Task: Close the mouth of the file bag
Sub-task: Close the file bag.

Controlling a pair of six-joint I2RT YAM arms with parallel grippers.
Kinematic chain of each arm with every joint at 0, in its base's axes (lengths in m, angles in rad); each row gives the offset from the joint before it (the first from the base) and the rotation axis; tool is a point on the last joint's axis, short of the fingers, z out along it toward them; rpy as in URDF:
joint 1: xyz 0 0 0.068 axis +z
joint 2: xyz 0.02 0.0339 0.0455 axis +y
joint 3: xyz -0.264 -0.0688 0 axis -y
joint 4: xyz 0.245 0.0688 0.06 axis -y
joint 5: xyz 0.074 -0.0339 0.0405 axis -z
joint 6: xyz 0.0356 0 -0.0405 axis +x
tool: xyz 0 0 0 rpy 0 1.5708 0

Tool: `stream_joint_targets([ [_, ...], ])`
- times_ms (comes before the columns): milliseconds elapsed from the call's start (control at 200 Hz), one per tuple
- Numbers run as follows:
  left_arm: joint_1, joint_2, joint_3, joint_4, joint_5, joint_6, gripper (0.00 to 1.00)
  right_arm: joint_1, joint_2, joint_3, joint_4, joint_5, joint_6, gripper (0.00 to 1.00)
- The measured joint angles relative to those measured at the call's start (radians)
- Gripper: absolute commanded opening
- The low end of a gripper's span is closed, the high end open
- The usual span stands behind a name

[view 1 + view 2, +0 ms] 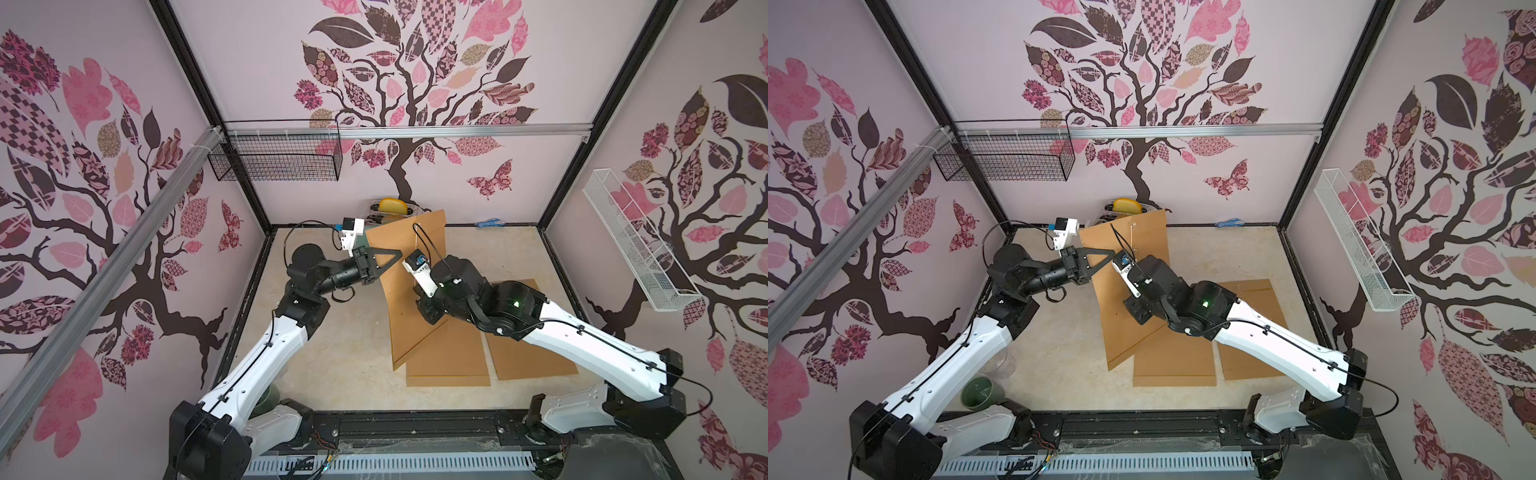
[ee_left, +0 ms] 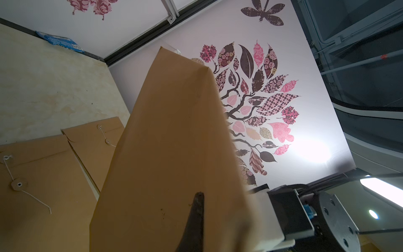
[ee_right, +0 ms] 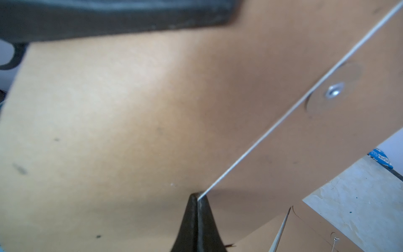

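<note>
We were on the tying step, as we judged it. The file bag (image 1: 399, 299) stood lifted off the table (image 1: 332, 332) at the centre of both top views. It was tilted, with its lower corner down to the left of two other bags (image 1: 449, 361) lying flat in the lower centre. The left gripper (image 1: 400, 252) came in from the left of the frame, its jaws together on the bag's edge and holding it up. In the left wrist view the dark fingertips (image 2: 199, 198) showed pressed shut against the brown paper at the lower centre.

The right gripper (image 3: 197, 196) was clamped on the string (image 3: 283, 117). In the right wrist view the string ran taut from the jaw tips at the lower centre toward the upper right corner. On the way it crossed the edge of the paper disc (image 3: 333, 92) with the metal rivet. We could not tell whether any turn was already laid under that disc, nor whether the flap was fully folded down.

Next, we reckoned, the right arm had to carry the string around the disc while it stayed taut, so that it caught beneath the disc's rim. The left grip had to hold the bag steady against that pull. Too much tension risked bending the bag or dragging it out of the left jaws, and too little would let the loop slip off.
</note>
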Motion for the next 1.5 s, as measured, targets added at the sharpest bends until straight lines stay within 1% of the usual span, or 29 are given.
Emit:
stream_joint_targets([
  [235,0.0,-0.001,0.0,0.002,-0.004,-0.002,0.0,0.002,-0.016,-0.003,-0.011,0.011,-0.002,0.0],
  [435,0.0,-0.001,0.0,0.038,0.001,-0.029,0.0,0.002,-0.035,-0.021,0.003,0.014,0.01,0.0],
  [835,-0.002,-0.001,0.0,0.038,0.017,-0.031,0.0,0.016,-0.035,-0.042,0.029,0.018,0.044,0.0],
  [1345,-0.002,-0.001,-0.001,0.037,0.026,-0.029,0.0,0.039,-0.03,-0.037,0.049,0.016,0.047,0.0],
  [1500,-0.002,-0.001,-0.002,0.049,0.034,-0.044,0.0,0.041,-0.027,-0.037,0.055,0.017,0.046,0.0],
])
